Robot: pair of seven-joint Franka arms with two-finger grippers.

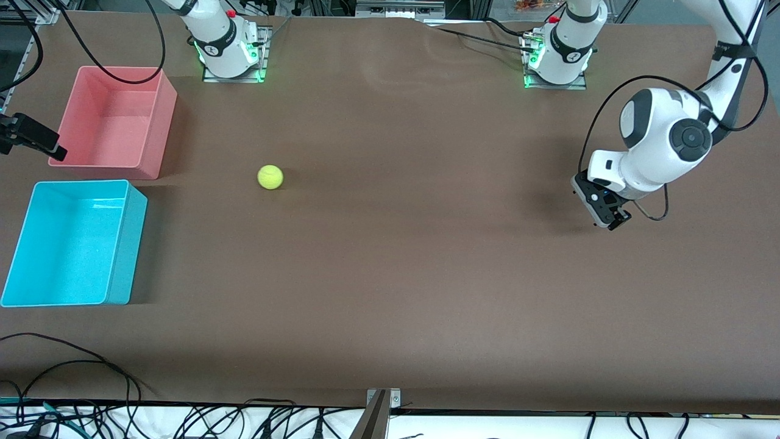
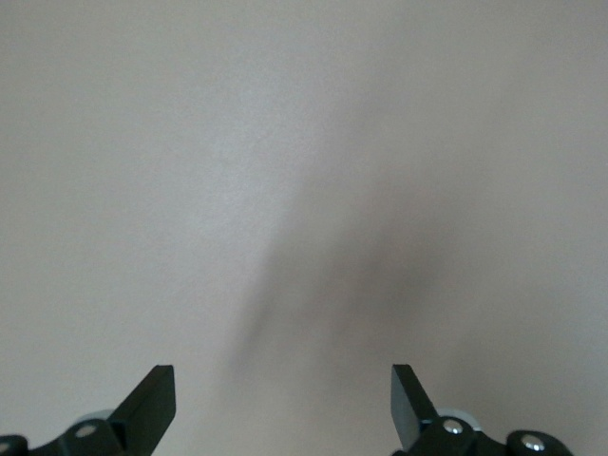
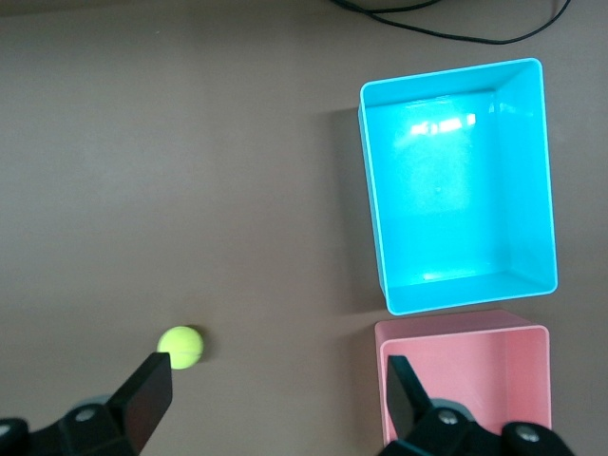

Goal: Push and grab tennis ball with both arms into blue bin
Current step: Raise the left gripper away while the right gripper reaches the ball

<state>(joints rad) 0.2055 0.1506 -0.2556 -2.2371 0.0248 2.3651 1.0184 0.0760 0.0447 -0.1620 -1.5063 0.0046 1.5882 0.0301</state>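
The yellow-green tennis ball [image 1: 270,177] [image 3: 180,346] rests on the brown table, a short way from the bins toward the table's middle. The blue bin [image 1: 129,250] [image 3: 456,190] stands empty at the right arm's end of the table, nearer the front camera than the pink bin. My left gripper [image 1: 609,216] [image 2: 285,404] hangs low over bare table at the left arm's end, open, with nothing between its fingers. My right gripper [image 3: 280,399] is open and looks down from high up on the ball and both bins; the front view shows part of it at the left edge.
An empty pink bin [image 1: 109,122] [image 3: 475,380] sits just past the blue one, toward the robots' bases. My right gripper juts in at the pink bin's outer corner. Cables [image 1: 73,366] lie along the table's front edge.
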